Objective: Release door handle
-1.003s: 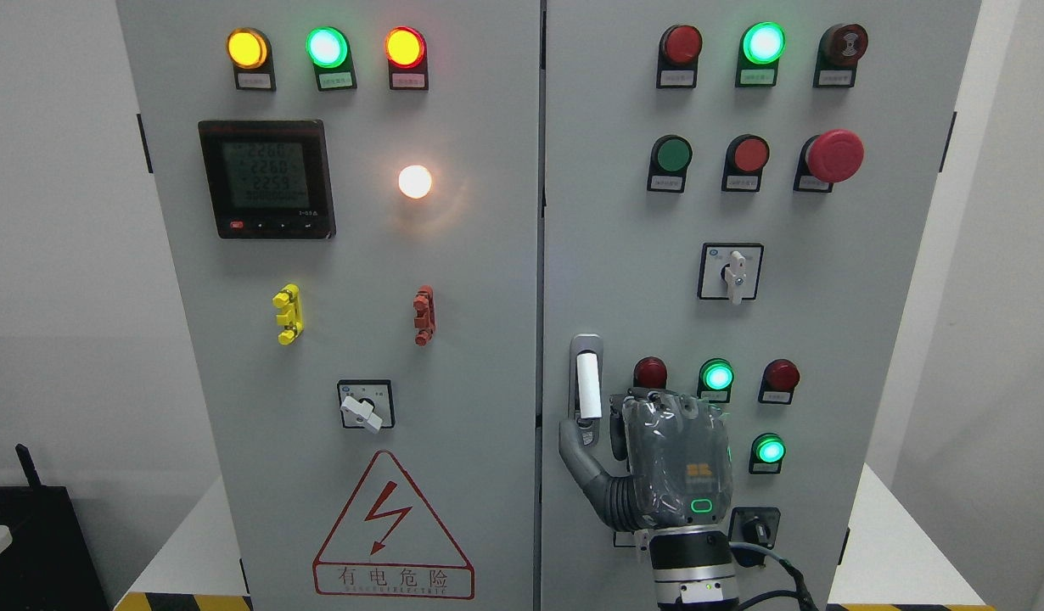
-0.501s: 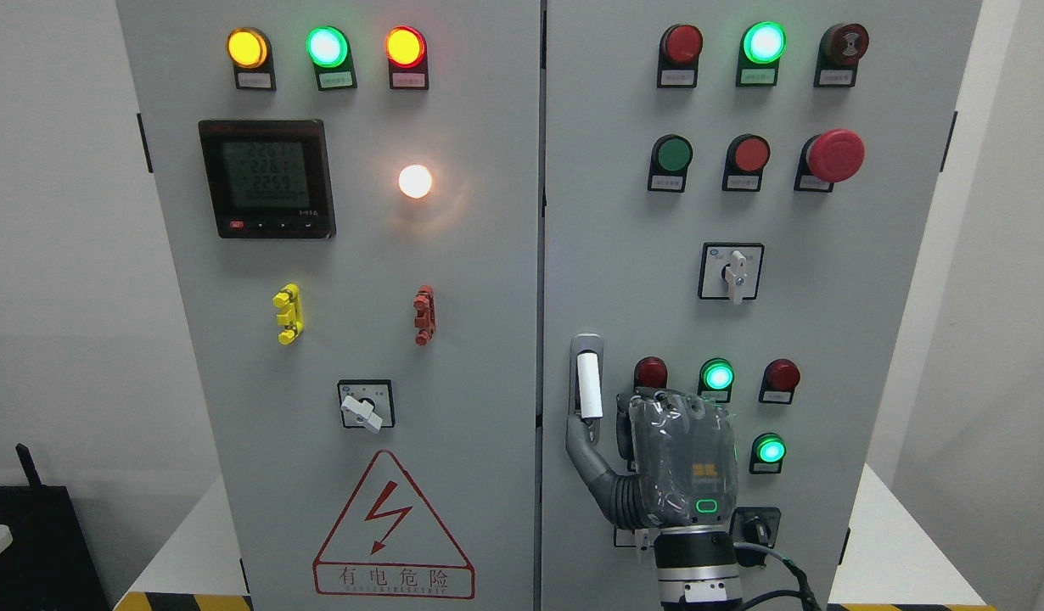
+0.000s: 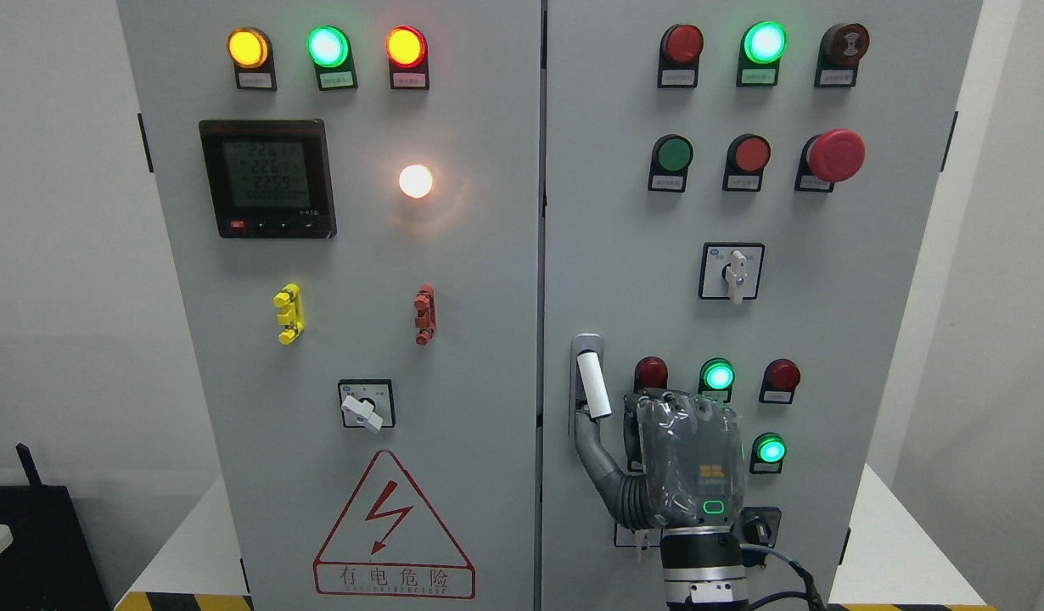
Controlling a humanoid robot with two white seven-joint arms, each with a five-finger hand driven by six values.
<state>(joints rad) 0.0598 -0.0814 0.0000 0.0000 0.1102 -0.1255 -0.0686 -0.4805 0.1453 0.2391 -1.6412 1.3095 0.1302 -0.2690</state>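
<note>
The white door handle [image 3: 592,386] sits in a grey recessed plate on the left edge of the right cabinet door [image 3: 624,255]. It tilts slightly, with its lower end swung to the right. My right hand [image 3: 628,420] comes up from the bottom edge, its grey back toward me, just right of and below the handle. Its thumb [image 3: 588,441] stretches up and left and touches the handle's lower end. The other fingers are not around the handle and are mostly hidden behind the palm. The left arm does not show.
Both cabinet doors look closed. Around my hand are a red lamp [image 3: 651,373], two lit green lamps [image 3: 718,375], and a key switch [image 3: 755,528] by my wrist. A rotary selector [image 3: 731,271] sits above. White table edges flank the cabinet.
My right hand has shifted slightly right. Its thumb has stayed at the handle's lower end, and the handle has gone from straight to slightly tilted.
</note>
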